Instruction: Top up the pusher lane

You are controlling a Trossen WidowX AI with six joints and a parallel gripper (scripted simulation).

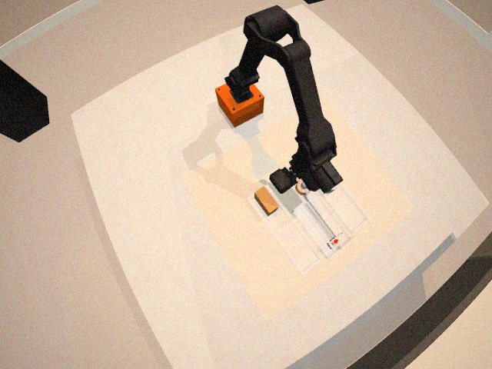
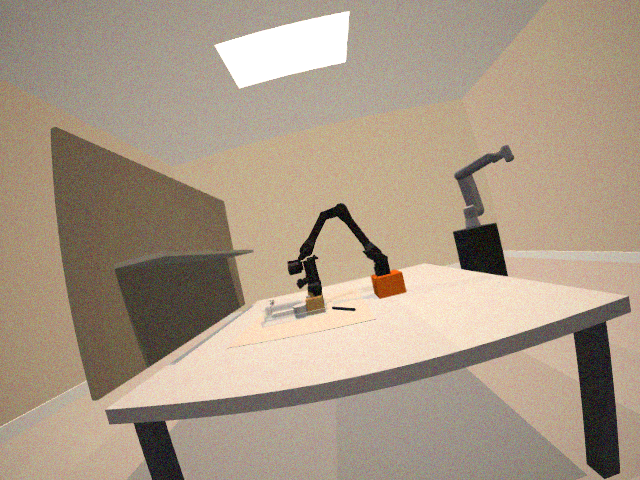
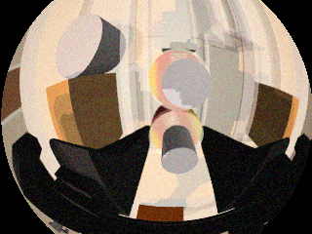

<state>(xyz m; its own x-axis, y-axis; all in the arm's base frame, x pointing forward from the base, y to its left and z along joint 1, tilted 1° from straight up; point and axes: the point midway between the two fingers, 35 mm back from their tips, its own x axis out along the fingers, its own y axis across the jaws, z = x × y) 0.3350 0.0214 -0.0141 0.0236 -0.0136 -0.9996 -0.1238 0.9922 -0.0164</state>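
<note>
My gripper [image 1: 305, 184] [image 3: 175, 131] is shut on a small jar [image 1: 300, 187] [image 3: 178, 148] with a grey lid and a cream-pink body, and holds it upright at the near end of the clear sprung lane [image 1: 319, 222]. In the wrist view a matching jar [image 3: 186, 82] stands just beyond the held one, in line with it between the lane walls. I cannot tell if the two touch. A small white block with a red dot [image 1: 335, 241] sits at the lane's far end. The lane jar shows at the gripper's edge in the top view.
A dark jar with a grey lid [image 3: 89, 46] stands left of the lane in the wrist view. A brown box [image 1: 266, 201] [image 2: 313, 303] [image 3: 85, 109] lies left of the gripper, and another brown box [image 3: 273, 112] lies on the right. The orange arm base [image 1: 239, 104] is behind.
</note>
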